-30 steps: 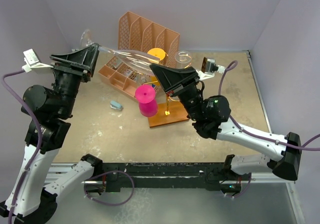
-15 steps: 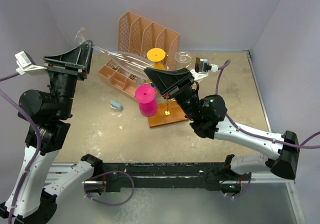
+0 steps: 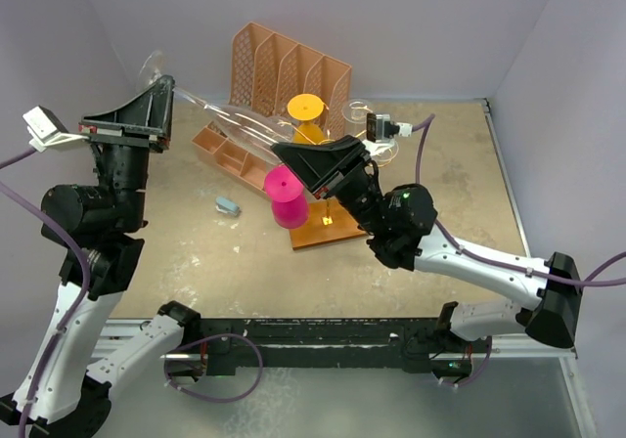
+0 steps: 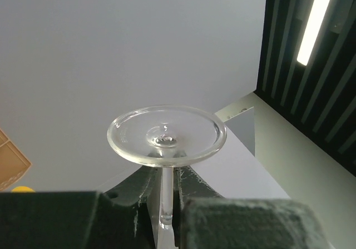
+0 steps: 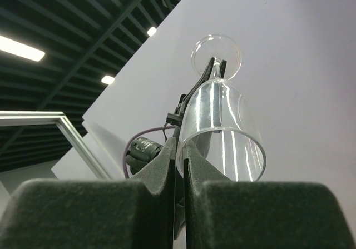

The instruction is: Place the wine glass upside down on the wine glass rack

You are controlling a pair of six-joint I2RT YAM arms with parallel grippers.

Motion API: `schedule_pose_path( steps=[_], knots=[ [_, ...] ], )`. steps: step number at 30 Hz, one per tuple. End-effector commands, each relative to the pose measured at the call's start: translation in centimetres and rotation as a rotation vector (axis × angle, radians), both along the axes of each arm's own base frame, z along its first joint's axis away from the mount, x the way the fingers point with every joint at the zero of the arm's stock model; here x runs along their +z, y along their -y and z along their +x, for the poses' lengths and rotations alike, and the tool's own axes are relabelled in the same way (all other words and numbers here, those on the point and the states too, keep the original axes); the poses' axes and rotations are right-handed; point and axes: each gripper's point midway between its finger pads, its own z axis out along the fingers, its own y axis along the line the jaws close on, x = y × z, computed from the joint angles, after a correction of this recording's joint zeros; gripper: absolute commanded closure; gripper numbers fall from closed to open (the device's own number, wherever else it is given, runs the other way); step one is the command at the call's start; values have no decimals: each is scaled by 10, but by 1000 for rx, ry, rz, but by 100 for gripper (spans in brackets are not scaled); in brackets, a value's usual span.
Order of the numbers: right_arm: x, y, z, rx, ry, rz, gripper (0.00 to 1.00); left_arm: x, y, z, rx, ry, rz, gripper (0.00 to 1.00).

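A clear wine glass is stretched out almost level above the table between both arms. My left gripper is shut on its stem just under the round foot; the stem stands between the two fingers. My right gripper is shut on the rim of the bowl, with one finger inside and one outside. The wine glass rack sits below and right of the glass on its brown wooden base. The right arm hides most of its gold wire.
A peach slotted organizer stands at the back, with a low peach tray in front of it. A pink wine glass, a yellow-orange wine glass and a small grey-blue object are close by. Another clear glass shows behind the right wrist.
My left gripper's jaws have closed onto the stem. Both arms and the glass have shifted slightly left, with the foot end higher.
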Motion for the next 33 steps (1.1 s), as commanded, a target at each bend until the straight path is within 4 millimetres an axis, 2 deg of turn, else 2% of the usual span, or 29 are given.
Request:
schedule_pose_path(
  steps=[1, 8, 10, 13, 15, 17, 20, 26, 30, 33],
  knots=[
    [27, 14, -25, 103, 59, 105, 100, 26, -15, -16, 54, 125, -33, 100],
    [24, 19, -24, 89, 42, 100, 100, 26, -23, -22, 106, 136, 4, 100],
    [23, 20, -25, 91, 42, 92, 88, 28, -25, -25, 118, 145, 15, 100],
    [20, 22, -26, 90, 36, 71, 58, 30, -26, -28, 134, 146, 42, 100],
    [11, 23, -19, 48, 7, 37, 40, 30, -28, -29, 151, 141, 62, 100],
    [3, 26, -18, 20, 6, 11, 31, 30, -32, -31, 175, 132, 82, 100],
    [-2, 35, -15, -25, -2, -9, 28, 27, -35, -33, 203, 110, 130, 100],
    [-15, 40, -4, -145, -6, -167, 25, 30, -45, -47, 260, 100, 232, 100],
    [-13, 48, -1, -239, 54, -259, 24, 29, -34, -53, 235, 102, 369, 100],
    [-8, 45, -4, -276, 154, -345, 23, 24, -14, -57, 160, 122, 499, 100]
  ],
)
